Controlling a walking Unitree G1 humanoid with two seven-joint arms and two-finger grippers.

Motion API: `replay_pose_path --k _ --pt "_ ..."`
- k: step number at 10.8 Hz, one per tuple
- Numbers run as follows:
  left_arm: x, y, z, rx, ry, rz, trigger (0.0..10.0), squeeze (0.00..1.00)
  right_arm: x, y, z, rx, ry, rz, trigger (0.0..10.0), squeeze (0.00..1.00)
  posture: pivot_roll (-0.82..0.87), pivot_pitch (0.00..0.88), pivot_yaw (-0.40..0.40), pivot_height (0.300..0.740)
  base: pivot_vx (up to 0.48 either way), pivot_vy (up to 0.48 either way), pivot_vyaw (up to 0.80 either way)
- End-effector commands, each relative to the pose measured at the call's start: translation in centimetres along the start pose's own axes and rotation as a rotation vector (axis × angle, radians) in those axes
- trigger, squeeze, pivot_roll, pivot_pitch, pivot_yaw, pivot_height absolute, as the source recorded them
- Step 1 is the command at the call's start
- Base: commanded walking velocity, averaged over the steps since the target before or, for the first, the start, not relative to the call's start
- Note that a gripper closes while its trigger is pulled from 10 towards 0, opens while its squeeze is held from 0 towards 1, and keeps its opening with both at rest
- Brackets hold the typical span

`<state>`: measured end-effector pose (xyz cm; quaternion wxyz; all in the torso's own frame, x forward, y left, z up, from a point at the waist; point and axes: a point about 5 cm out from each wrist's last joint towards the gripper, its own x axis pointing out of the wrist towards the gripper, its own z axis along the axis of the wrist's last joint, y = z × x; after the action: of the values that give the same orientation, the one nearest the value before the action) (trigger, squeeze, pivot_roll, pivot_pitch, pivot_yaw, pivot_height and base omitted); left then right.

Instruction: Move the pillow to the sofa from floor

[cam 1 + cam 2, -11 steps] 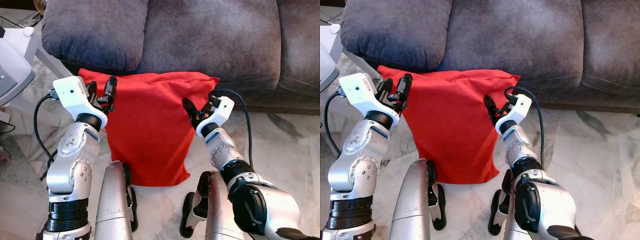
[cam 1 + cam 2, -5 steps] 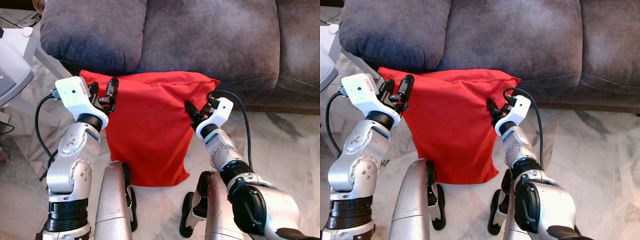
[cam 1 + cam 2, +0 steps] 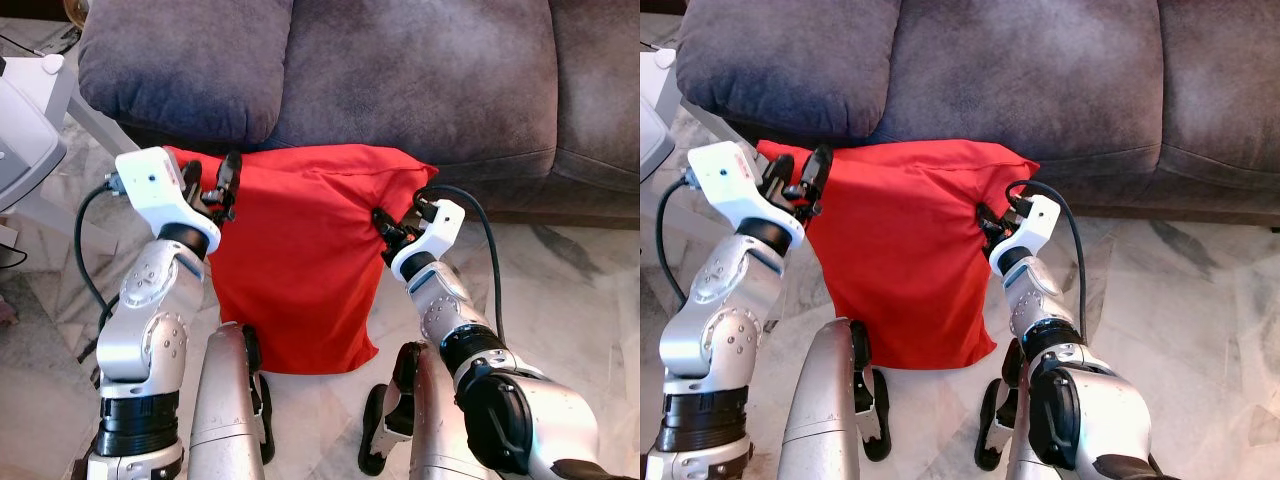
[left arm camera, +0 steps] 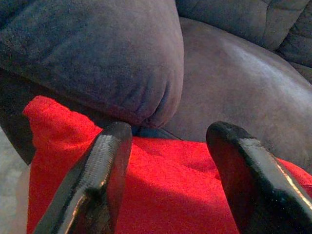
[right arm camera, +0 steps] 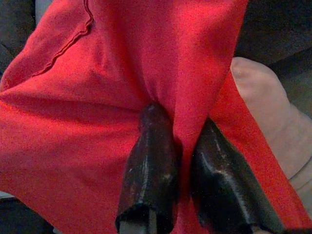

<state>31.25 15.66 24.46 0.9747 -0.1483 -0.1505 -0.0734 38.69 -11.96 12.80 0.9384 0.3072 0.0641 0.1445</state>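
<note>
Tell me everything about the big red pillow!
The red pillow is a large, soft-looking fabric cushion with a stitched seam near its edge. It stands nearly upright on the marble floor, its top leaning against the front of the grey sofa. The right gripper is shut on a fold of cloth at the pillow's right edge, puckering it. The left gripper is open over its top left corner, both fingers in front of the cloth.

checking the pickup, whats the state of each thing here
red pillow: leaning against the sofa front, lower end on the floor, fabric bunched at its right edge
right hand: shut, pinching a fold of the pillow's right edge
left hand: open, fingers over the pillow's upper left corner, nothing gripped
sofa: seat cushions bare
</note>
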Motion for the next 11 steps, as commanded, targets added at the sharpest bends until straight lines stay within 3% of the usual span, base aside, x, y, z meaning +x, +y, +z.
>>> replay_pose_path --k 1,2,4,5,6,7,8,9,11 --pt "-0.2 0.7 -0.4 0.007 0.008 0.022 10.0 0.0 -0.6 -0.5 -1.8 0.026 0.049 -0.018 0.0 0.0 0.29 0.435 -0.005 0.569 0.0 0.0 0.0" --pt "-0.1 1.3 -0.2 0.009 0.001 0.051 10.0 0.0 -0.5 -0.4 -1.5 0.031 0.033 -0.008 0.0 0.0 0.29 0.428 -0.005 0.569 0.0 0.0 0.0" --pt "-0.3 4.5 -0.4 0.047 0.036 0.23 10.0 0.0 -0.5 -0.5 -1.0 0.024 0.014 -0.01 0.0 0.0 0.29 0.427 -0.008 0.569 0.0 0.0 0.0" --pt "-0.6 6.6 -0.5 0.042 0.054 0.328 10.0 0.0 -0.6 -0.8 -0.9 -0.009 0.015 -0.032 8.5 0.0 0.28 0.431 -0.011 0.569 0.0 0.0 0.0" --pt "-0.9 8.3 -0.8 0.033 0.092 0.41 10.0 1.0 -0.8 -1.2 -0.8 0.016 0.011 -0.046 10.0 0.0 0.29 0.435 -0.014 0.569 0.0 0.0 0.0" --pt "-1.4 9.8 -1.9 0.007 0.19 0.447 10.0 1.0 -0.9 -1.6 -0.5 0.029 0.003 -0.049 10.0 0.0 0.28 0.439 -0.018 0.569 0.0 0.0 0.0" --pt "-1.2 9.5 -2.9 -0.127 0.238 0.337 10.0 1.0 -0.9 -1.7 -0.3 0.031 0.002 -0.047 10.0 0.0 0.27 0.456 -0.024 0.569 0.0 0.0 0.0" --pt "-0.7 9.4 -3.0 -0.216 0.227 0.277 10.0 1.0 -0.9 -1.8 -0.2 0.031 0.0 -0.046 10.0 0.0 0.27 0.459 -0.025 0.569 0.0 0.0 0.0" --pt "0.3 10.3 -3.2 -0.299 0.238 0.239 10.0 1.0 -1.0 -2.0 0.1 0.032 -0.002 -0.048 10.0 0.0 0.25 0.489 -0.038 0.569 0.0 0.0 0.0"
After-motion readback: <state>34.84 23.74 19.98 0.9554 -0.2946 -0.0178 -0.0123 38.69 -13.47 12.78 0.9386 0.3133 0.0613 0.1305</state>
